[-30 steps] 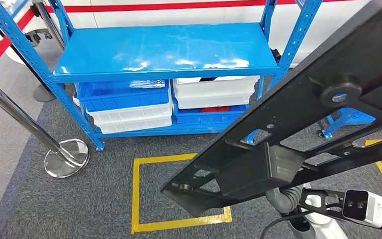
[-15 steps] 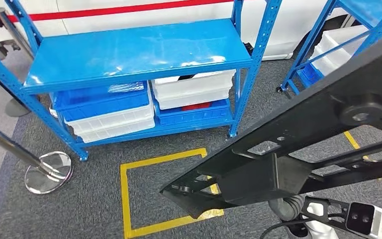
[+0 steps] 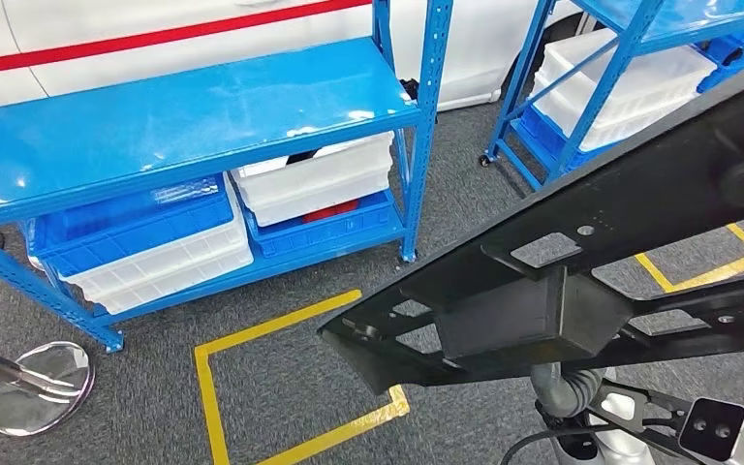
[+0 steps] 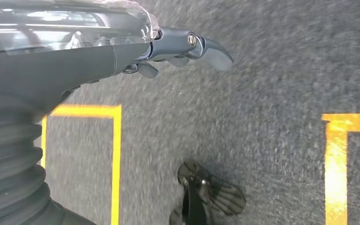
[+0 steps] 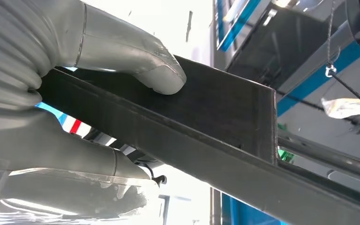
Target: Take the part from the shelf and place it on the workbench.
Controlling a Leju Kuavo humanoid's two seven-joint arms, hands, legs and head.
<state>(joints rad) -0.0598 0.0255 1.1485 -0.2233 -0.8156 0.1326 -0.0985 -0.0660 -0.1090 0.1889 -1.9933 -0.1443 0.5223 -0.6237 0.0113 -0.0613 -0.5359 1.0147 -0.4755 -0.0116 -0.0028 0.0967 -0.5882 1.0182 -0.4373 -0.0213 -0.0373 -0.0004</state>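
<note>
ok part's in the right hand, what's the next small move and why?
Probably keep turning to find the workbench, grip unchanged. The right hand clamps the black part, thumb pressed on top; ahead are blue shelves and taped floor squares, none a workbench. The left hand hangs over the carpet holding nothing.

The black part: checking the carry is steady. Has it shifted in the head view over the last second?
No. The black part keeps its place above the wrist camera; the blue shelf slid left because the view turned.

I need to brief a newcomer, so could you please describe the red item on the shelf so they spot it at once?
Start at the blue shelf on the left. On its lower level, to the right, a white bin sits on a blue bin. The red item peeks out between them, the only red thing among the bins.
</note>
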